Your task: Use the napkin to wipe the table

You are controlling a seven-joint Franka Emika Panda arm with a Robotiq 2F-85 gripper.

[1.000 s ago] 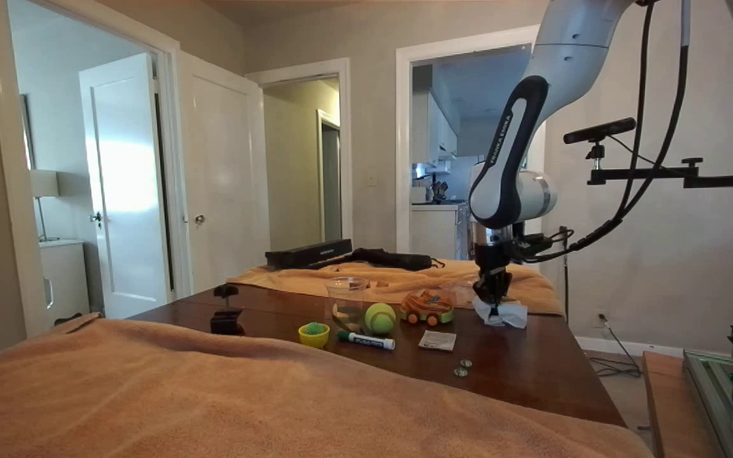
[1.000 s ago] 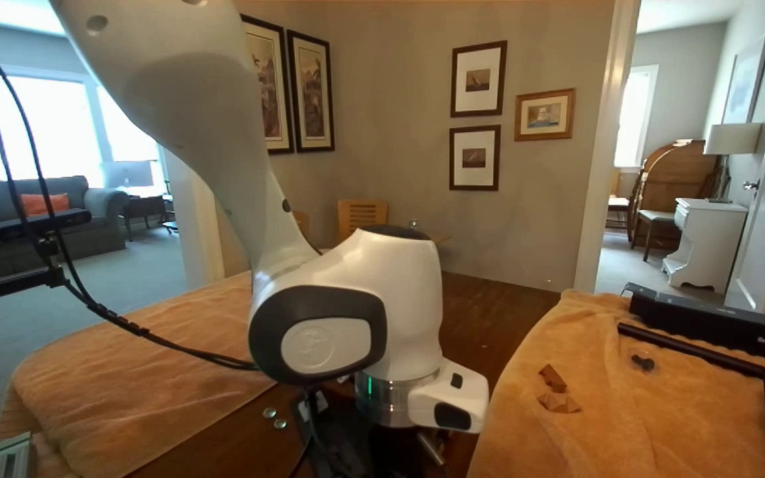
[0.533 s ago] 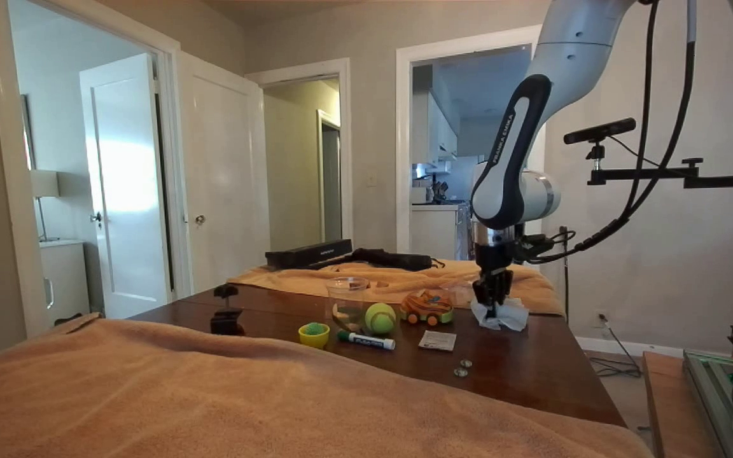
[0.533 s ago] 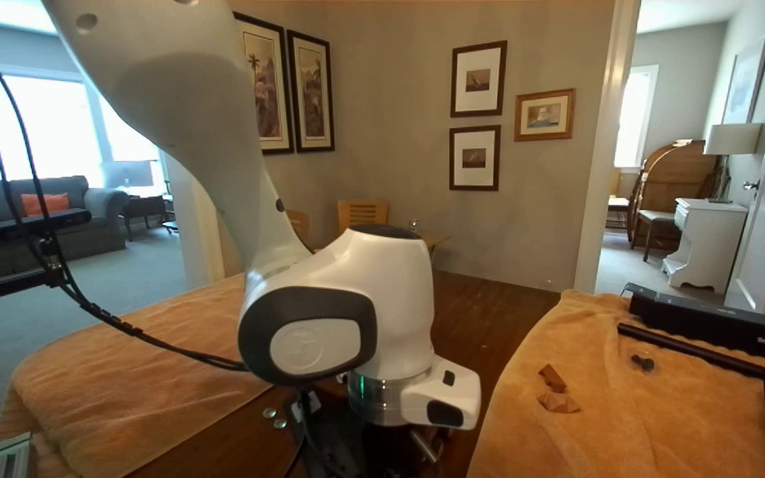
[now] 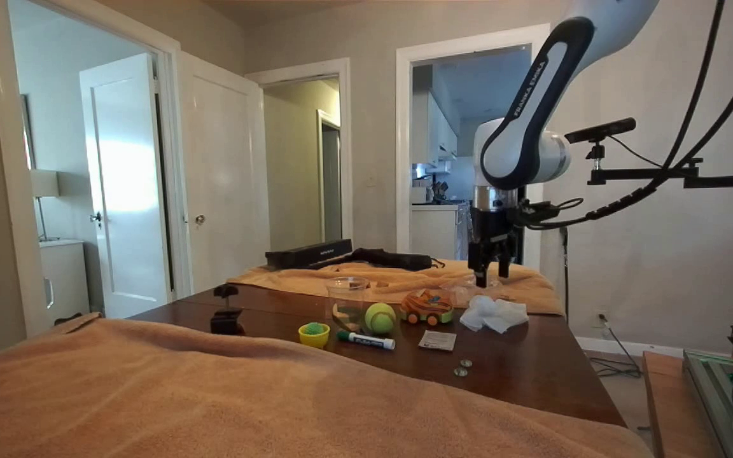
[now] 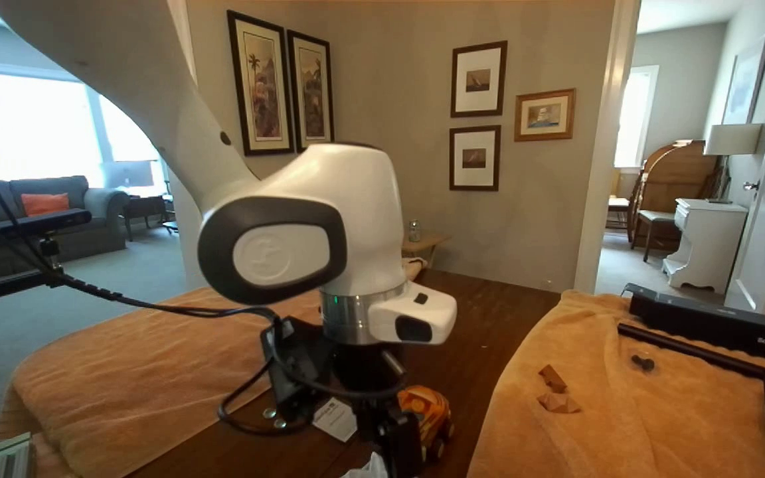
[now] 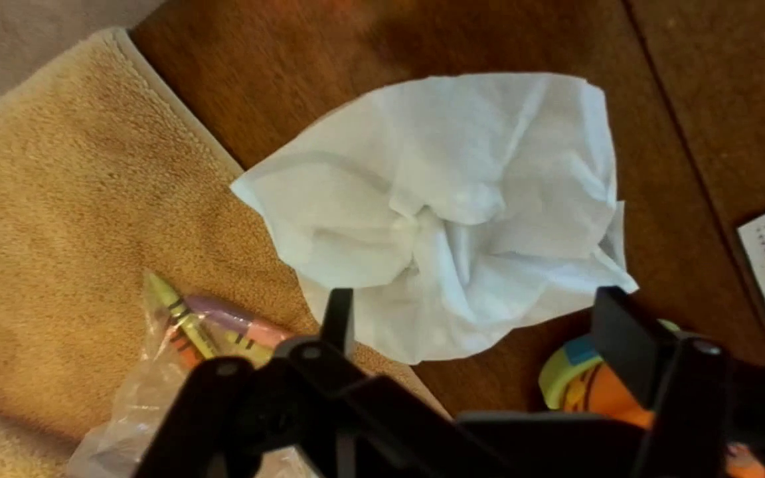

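wrist: close, down on napkin (image 7: 449,212) | both exterior views: across shared table (image 5: 513,366)

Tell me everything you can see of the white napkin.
The napkin is a plain white, thin, soft-looking sheet, probably paper. It is crumpled but spread out, with creases gathered toward its middle, a few pointed corners, and a rounded lower edge in the wrist view. It lies mostly on the dark table, one side overlapping the edge of the tan-orange cloth. The open pincer hangs above it, not gripping it.

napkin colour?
White; the napkin shows best in the wrist view.
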